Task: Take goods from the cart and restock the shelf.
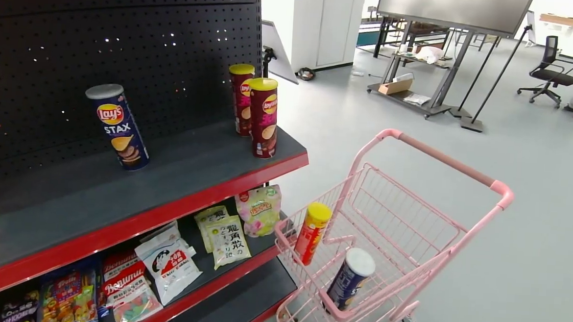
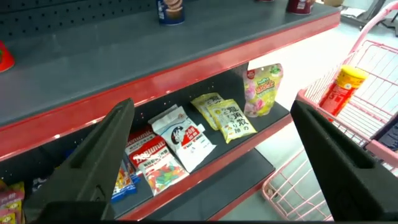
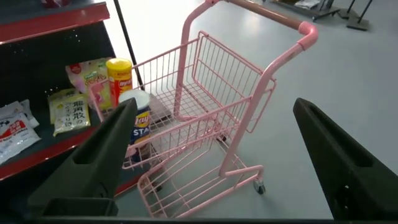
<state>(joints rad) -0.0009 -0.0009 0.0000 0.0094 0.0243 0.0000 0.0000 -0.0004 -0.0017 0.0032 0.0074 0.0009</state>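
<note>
Fingers (image 2: 93,155) of the left gripper (image 2: 211,109) stand wide apart with nothing between them, held out in front of the snack bags (image 2: 180,140) on the lower shelf. The right gripper (image 3: 214,106) is likewise spread wide and empty, short of the pink cart (image 1: 443,159).

The cart stands on the grey floor just beside the end of the shelf. Two crisp cans sit apart from each other in its upper basket. A blue can with a white lid (image 1: 350,278) lies tilted on the nearer side. A red can with a yellow lid (image 1: 312,233) stands nearly upright at the corner closest to the shelf.

Beyond the bags, the top shelf board (image 1: 118,191) is dark grey with a red front edge. A third, blue can (image 1: 117,126) stands on it toward the left, near the pegboard back. Two maroon cans with yellow lids stand at the board's right end, the front maroon can (image 1: 263,118) just before the rear maroon can (image 1: 240,99).

Farthest off are a wheeled screen stand (image 1: 451,12) and an office chair (image 1: 548,71).
</note>
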